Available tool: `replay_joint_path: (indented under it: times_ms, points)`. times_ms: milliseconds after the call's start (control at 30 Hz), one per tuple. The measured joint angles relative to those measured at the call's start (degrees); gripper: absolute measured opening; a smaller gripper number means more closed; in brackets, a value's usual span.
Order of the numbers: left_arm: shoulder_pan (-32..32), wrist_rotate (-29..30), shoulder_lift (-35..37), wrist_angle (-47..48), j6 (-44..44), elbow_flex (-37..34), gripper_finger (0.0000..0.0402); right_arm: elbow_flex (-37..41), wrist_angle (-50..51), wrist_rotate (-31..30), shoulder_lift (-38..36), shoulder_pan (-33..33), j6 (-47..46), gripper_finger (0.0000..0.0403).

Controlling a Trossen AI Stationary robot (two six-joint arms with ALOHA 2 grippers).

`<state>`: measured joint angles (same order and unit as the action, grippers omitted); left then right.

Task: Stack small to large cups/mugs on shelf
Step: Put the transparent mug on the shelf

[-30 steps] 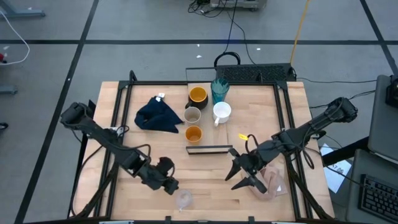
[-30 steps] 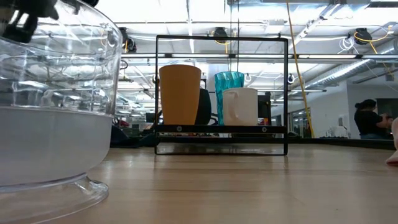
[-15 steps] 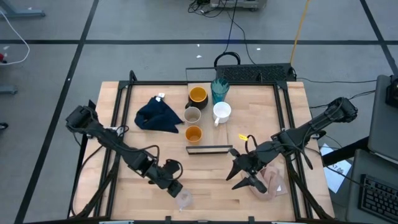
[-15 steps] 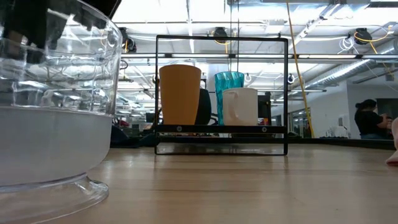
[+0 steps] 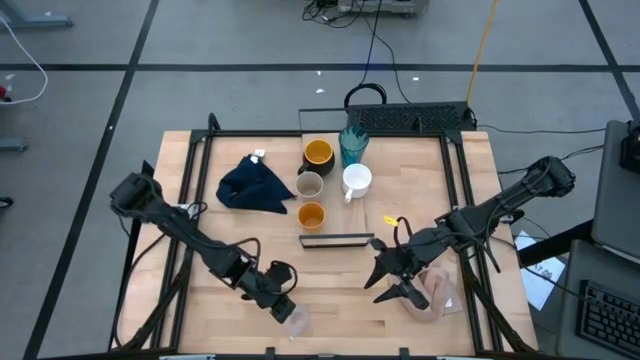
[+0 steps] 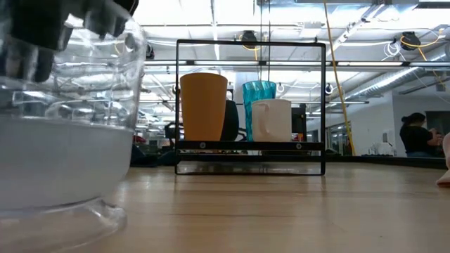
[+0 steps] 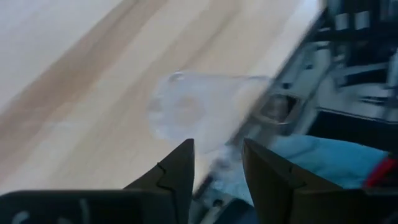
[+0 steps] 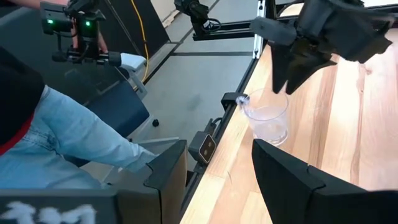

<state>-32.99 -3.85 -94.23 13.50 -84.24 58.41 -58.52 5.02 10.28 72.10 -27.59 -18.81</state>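
We look down on a light-wood tabletop ringed by a black metal frame. Well beyond both grippers, near the table's middle, sits the low shelf, a narrow board with a dark edge. On it cluster a teal ribbed tumbler, a black mug with a yellow-orange inside, a white mug, a small orange cup and a small grey-beige cup; a crumpled dark navy cloth lies to the left of the shelf.

The left gripper hangs at the table's near edge, its dark fingers parted and poised just over the rim of a small clear glass, which stands upright on the wood; we cannot tell whether they touch it.

The right gripper waits near the right side with fingers apart and nothing between them, a crumpled pink-beige cloth lying just beside it.

Beyond the table edge, the right wrist view shows a person's leg in blue jeans.
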Motion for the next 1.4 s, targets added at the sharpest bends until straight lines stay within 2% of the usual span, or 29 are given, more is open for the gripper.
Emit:
replay_joint_path:
  times_ms: [233,967,1100,1267,1400]
  points:
    - [0.12,-2.65,-1.23,1.54,0.58,-0.13,0.0133,0.0,-0.31,0.0,0.0,0.24,-0.22,0.0171]
    - [1.14,-2.64,-1.93,-0.29,2.07,-0.11,0.013,0.0,0.04,0.02,0.0,0.24,-0.17,0.0171]
    - [1.45,-2.69,-2.25,-0.33,3.14,-0.08,0.0099,0.0,0.04,0.02,0.0,0.24,-0.17,0.0171]
    - [3.56,-0.87,-2.21,-0.75,5.49,-0.07,0.0018,0.0,0.04,0.0,0.0,0.24,-0.2,0.0171]
    - [5.26,-1.55,-2.21,-1.66,7.1,-0.07,0.0005,0.0,0.04,-0.11,0.0,0.24,-0.24,0.0171]
